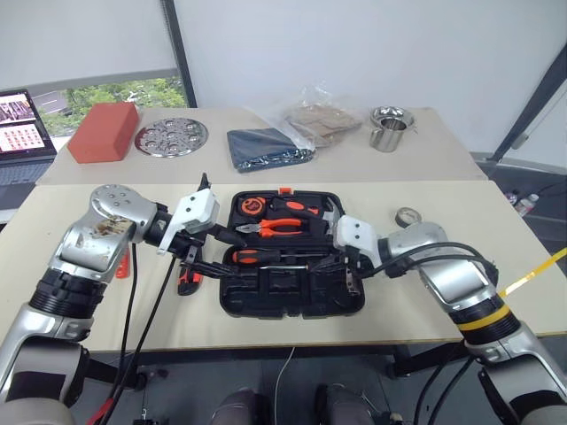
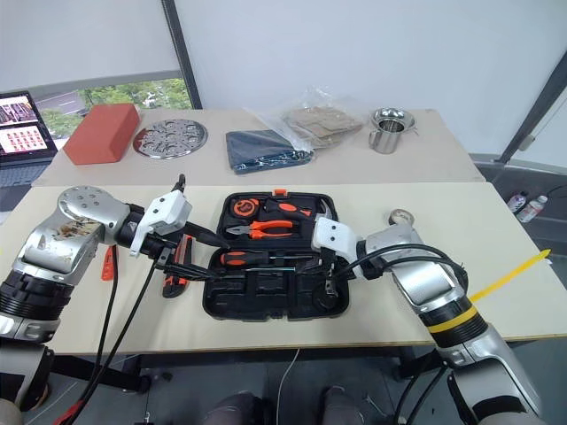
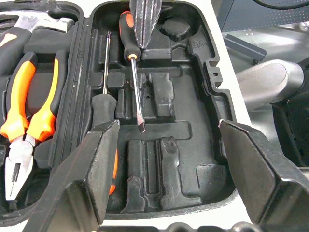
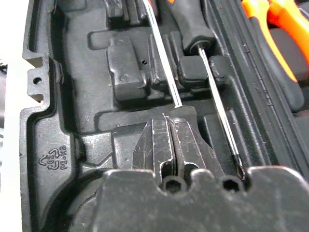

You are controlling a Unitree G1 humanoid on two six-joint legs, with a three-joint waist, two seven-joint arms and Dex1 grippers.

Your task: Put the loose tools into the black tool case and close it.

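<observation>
Black case (image 1: 292, 297) lies open before me, both screwdrivers (image 3: 136, 96) lengthwise along its near half. My right gripper (image 4: 166, 145) is pinched shut at one screwdriver's handle; my left gripper (image 3: 164, 159) hangs wide, nearer the utility knife (image 2: 174, 285) outside.

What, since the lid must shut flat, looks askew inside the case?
The screwdriver at the shut jaws of the right gripper lies slanted across the moulded ribs of the black tool case. It is not sunk into a slot, as the other screwdriver beside the hinge seems to be.
</observation>
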